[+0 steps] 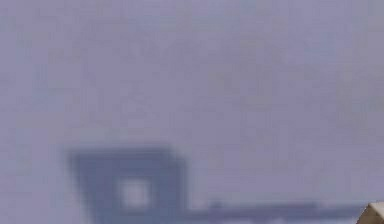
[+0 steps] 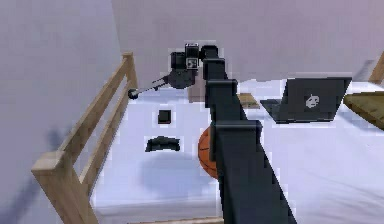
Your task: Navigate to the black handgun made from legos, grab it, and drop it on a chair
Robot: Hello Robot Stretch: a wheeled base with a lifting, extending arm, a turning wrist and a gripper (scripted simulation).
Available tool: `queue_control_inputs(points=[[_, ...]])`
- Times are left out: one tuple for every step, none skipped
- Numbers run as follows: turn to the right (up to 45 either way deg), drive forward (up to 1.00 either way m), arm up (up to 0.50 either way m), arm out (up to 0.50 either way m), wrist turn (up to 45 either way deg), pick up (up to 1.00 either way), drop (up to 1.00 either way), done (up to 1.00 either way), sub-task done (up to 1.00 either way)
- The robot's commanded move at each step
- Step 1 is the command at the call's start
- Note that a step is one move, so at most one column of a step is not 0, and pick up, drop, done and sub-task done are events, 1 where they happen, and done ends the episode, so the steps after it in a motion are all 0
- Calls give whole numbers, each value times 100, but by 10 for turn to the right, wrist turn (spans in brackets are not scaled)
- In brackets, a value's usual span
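One arm: a dark bar [image 2: 238, 160] rises from six o'clock of the arm side view toward twelve, out over a bed [image 2: 300, 165].
Gripper: the gripper [image 2: 138, 91] sits at the arm's far end with its thin fingers [image 2: 155, 85] pointing toward nine o'clock. I cannot tell whether they are apart or together. Bed and rail lie behind them, so I cannot tell whether they hold anything either.
Rail: a wooden rail [image 2: 95, 120] runs along the bed's nine o'clock side, close to the fingertips.
Handgun: two dark things lie on the white cover at about seven o'clock from the gripper. One is a small dark block [image 2: 163, 117], and nearer the robot is a wider black shape [image 2: 163, 145]. One of them is probably the lego handgun, but I cannot tell which.
Ball: an orange ball [image 2: 206, 150] lies at three o'clock of the wider shape, partly behind the arm.
Laptop: a laptop [image 2: 310, 100] stands with its lid up at two o'clock of the view.
Step in hand: the drive to the bed looks done, and this is the reach for the grab.
Next move: the fingertips reach beyond both dark things, so I judge the arm must draw back toward six o'clock and come down onto the right one, clear of the ball.
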Motion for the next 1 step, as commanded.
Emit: queue_control_inputs(points=[[0, 0, 0, 0, 180, 0, 0, 0, 0]])
